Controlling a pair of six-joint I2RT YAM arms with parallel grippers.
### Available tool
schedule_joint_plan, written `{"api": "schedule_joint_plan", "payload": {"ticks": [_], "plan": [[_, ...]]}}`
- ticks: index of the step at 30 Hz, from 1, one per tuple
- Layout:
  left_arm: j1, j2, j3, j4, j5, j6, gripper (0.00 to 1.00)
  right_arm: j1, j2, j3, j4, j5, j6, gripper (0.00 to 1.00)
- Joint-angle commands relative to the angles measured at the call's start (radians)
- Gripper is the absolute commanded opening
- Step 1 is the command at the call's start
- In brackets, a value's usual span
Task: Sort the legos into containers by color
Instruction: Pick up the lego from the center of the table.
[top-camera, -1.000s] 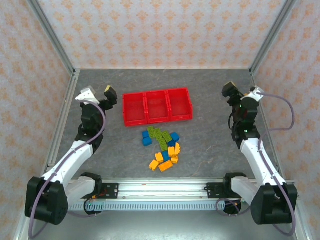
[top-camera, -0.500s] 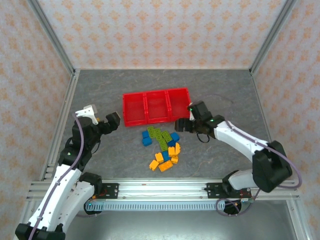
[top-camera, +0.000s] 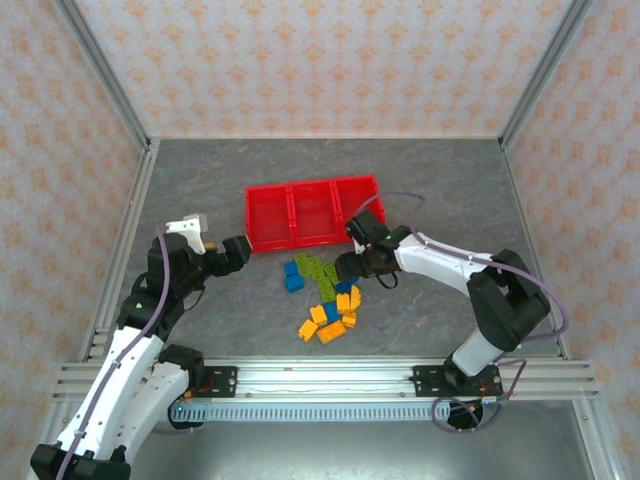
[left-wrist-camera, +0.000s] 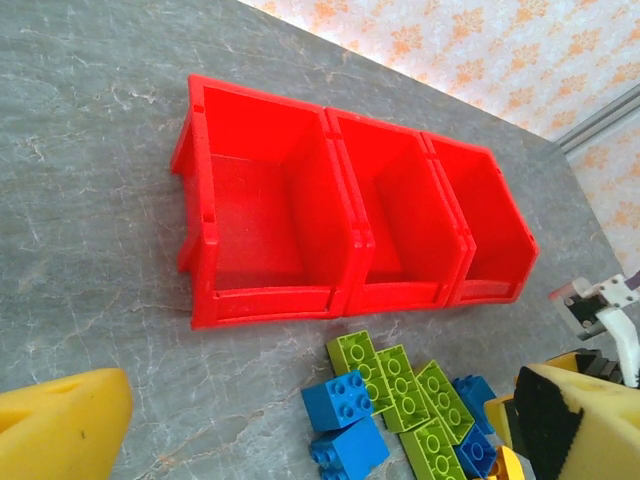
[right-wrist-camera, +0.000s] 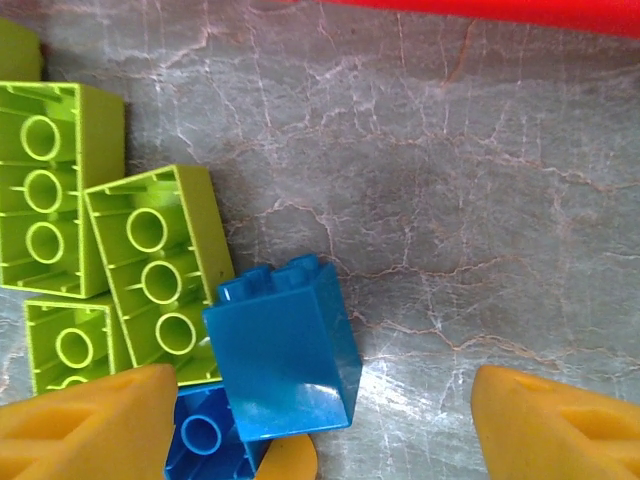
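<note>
The red tray (top-camera: 315, 241) of three joined bins lies on the grey marbled worktop (top-camera: 200, 190), its long side facing the arms. The bricks (top-camera: 325, 295) lie in a loose heap on the worktop just in front of the tray, apart from its front wall. Green bricks (left-wrist-camera: 400, 385) sit nearest the tray, two blue ones (left-wrist-camera: 340, 420) lie at the heap's left edge, and the orange-yellow ones (top-camera: 330, 325) lie at the side towards the arms. Any lettering on the studs is too small to read.

The right hand (top-camera: 348, 266) is low over the heap's right side. In its wrist view the two yellow foam pads (right-wrist-camera: 560, 425) stand wide apart, released and grasping nothing. A blue brick (right-wrist-camera: 285, 350) lies tilted between them, closer to the left-hand pad. It leans on another blue brick (right-wrist-camera: 205, 440) and rests beside three green bricks (right-wrist-camera: 150, 260) turned hollow side up.

The left hand (top-camera: 238, 252) hangs left of the heap, near the tray's left front corner, pointing towards the bricks. Its pads (left-wrist-camera: 60, 430) are spread fully and hold nothing.
</note>
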Motion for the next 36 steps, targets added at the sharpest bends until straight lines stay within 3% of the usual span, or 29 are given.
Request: {"api": "schedule_joint_plan", "payload": {"ticks": [1,22,36], "plan": [[-0.003,-0.039,-0.020,0.013,0.019,0.016,0.99,0.003,0.026,0.023,-0.020,0.017,-0.026,0.74],[-0.003,-0.100,-0.039,0.035,0.011,0.015,0.99,-0.027,-0.013,-0.021,0.008,0.156,0.060,0.58],[-0.004,-0.118,-0.041,0.034,0.006,0.011,0.99,-0.026,0.066,-0.009,0.031,0.109,0.101,0.52]]}}
